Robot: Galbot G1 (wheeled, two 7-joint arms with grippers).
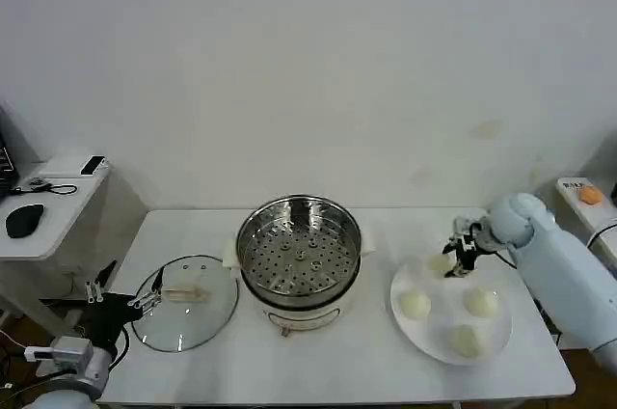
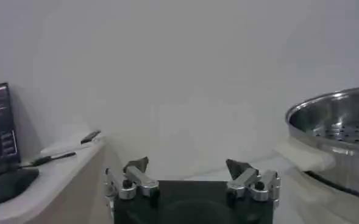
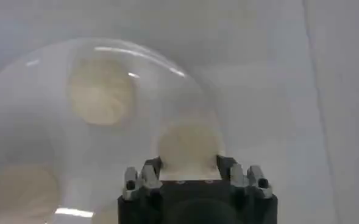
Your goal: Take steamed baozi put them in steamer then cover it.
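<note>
From where I sat nothing was loaded yet: my left gripper (image 1: 145, 302) idled with jaws apart off the table's (image 1: 318, 370) left edge, just beside the cover (image 1: 185, 314) lying flat, and the steamer (image 1: 299, 247) mid-table sat empty. Over by the right edge, the right gripper (image 1: 457, 259) straddled one steamed baozi (image 3: 189, 146) on the white plate (image 1: 424, 343), though I couldn't tell if it had clamped; three more waited there, with nothing blocking the way.

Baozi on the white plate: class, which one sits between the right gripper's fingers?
The baozi at the plate's far edge, second nearest the steamer. The right gripper straddles it; the other three lie free nearer the table's front edge.
</note>
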